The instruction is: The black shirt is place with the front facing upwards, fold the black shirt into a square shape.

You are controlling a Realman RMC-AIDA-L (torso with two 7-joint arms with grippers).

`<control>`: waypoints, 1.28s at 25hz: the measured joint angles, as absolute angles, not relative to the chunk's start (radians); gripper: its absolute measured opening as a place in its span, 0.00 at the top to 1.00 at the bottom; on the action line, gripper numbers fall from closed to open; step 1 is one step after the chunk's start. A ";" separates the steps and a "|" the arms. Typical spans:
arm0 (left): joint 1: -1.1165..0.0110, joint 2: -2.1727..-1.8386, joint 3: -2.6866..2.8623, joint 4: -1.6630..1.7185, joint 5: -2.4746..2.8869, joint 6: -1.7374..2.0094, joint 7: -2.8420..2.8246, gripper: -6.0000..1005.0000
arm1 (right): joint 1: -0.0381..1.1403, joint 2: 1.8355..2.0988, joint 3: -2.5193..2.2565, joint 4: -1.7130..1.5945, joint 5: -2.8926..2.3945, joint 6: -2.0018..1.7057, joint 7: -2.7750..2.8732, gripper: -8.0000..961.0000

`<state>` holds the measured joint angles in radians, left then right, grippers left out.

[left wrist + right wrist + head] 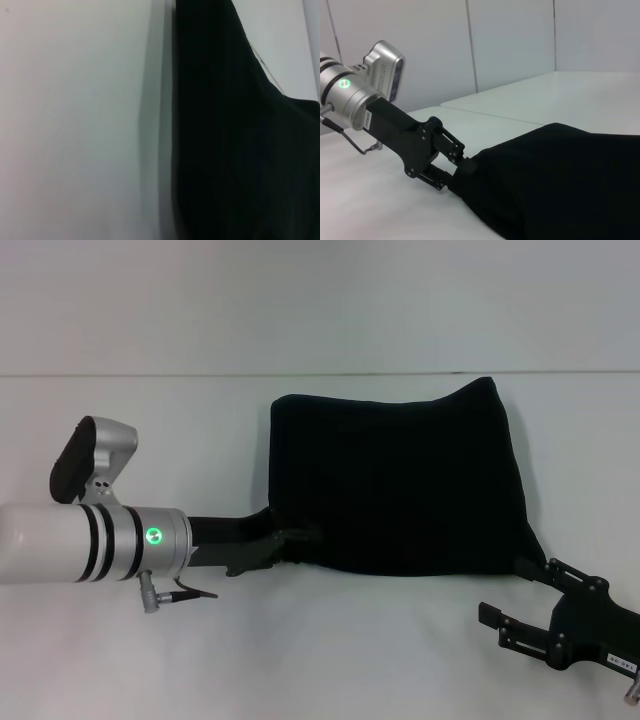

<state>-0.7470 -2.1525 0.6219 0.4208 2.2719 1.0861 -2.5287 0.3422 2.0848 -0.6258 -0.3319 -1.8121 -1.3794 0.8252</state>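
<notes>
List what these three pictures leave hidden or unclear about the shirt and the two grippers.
- Black shirt: lettering and neck label unseen in every view; it lies folded.
- Left gripper: fingertips hidden in the shirt's edge, head and right wrist views.
- Right gripper: body cut off by the head view's corner.

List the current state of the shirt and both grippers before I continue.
Shirt: folded into a rough rectangle, flat on the table, no lettering showing.
Left gripper: at the shirt's near left corner, fingers still open but closing on the fabric.
Right gripper: open, off the shirt's near right corner.
</notes>
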 joint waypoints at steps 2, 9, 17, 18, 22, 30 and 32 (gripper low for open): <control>-0.745 -2.152 0.619 0.422 2.271 1.082 -2.528 0.35 | 0.342 2.085 -0.626 -0.332 -1.812 -1.379 0.825 0.11; -0.743 -2.150 0.618 0.422 2.270 1.080 -2.528 0.78 | 0.347 2.085 -0.626 -0.333 -1.812 -1.379 0.825 0.11; -0.735 -2.144 0.617 0.422 2.270 1.088 -2.524 0.93 | 0.353 2.084 -0.624 -0.333 -1.811 -1.378 0.825 0.11; -0.733 -2.142 0.614 0.423 2.270 1.096 -2.521 0.93 | 0.353 2.084 -0.623 -0.333 -1.810 -1.377 0.825 0.11; -0.699 -2.134 0.568 0.452 2.269 1.172 -2.494 0.93 | 0.355 2.082 -0.605 -0.333 -1.809 -1.376 0.825 0.11; -0.545 -2.110 0.458 0.558 2.276 1.330 -2.470 0.93 | 0.361 2.083 -0.573 -0.343 -1.808 -1.379 0.827 0.11; -0.535 -2.109 0.441 0.561 2.277 1.344 -2.454 0.93 | 0.367 2.085 -0.570 -0.345 -1.808 -1.378 0.828 0.11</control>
<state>-0.5354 -2.1094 0.4409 0.5614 2.2765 1.3440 -2.4540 0.3665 2.0845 -0.5699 -0.3449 -1.8084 -1.3781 0.8279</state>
